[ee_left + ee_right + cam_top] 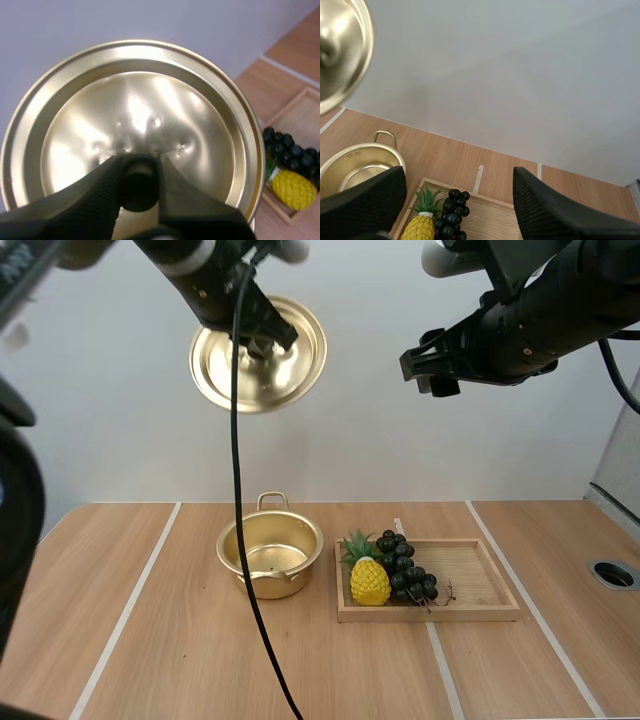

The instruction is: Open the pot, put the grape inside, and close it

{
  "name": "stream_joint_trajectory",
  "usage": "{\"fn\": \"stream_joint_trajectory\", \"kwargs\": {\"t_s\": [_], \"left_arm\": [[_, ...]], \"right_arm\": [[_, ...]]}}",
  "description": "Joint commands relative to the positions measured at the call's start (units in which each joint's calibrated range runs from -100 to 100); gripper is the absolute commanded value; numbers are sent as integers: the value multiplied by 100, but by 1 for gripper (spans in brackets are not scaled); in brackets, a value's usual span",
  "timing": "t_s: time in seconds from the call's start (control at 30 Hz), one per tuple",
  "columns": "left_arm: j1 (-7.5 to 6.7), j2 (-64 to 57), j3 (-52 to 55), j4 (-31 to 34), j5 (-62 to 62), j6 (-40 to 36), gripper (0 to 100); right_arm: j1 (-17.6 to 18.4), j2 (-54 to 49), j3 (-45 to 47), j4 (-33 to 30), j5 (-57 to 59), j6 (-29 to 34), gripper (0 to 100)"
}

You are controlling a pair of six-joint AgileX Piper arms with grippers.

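Golden lid (258, 365) held upper left, left tool (139, 167) clamped on it, clearing open pot (232, 542); right tool (428, 366), spread apart, free for grapes (405, 575) on wooden tray (482, 612).

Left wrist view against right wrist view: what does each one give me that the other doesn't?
The left wrist view gives the left claw pinching the black knob of the lid, close up. The right wrist view gives the right claw, its fingers apart on nothing, and the open pot beside the tray. Both take in the lid, the grapes, the pineapple and the wooden tray that holds the two fruits.
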Motion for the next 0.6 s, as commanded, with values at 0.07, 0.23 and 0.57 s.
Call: {"fn": "stream_joint_trajectory", "kwargs": {"t_s": [0.07,0.23,0.57], "left_arm": [[-11,-820,-730,-132,-1057,-429,0],[-11,-1506,-1389,-121,-2019,-684,0],[-11,-2350,-2596,-101,-3302,-707,0]], "right_arm": [[-20,-38,-29,13,-25,-12,100],[-20,-18,-29,13,106,-51,100],[-20,862,-29,243,1305,-178,100]]}}
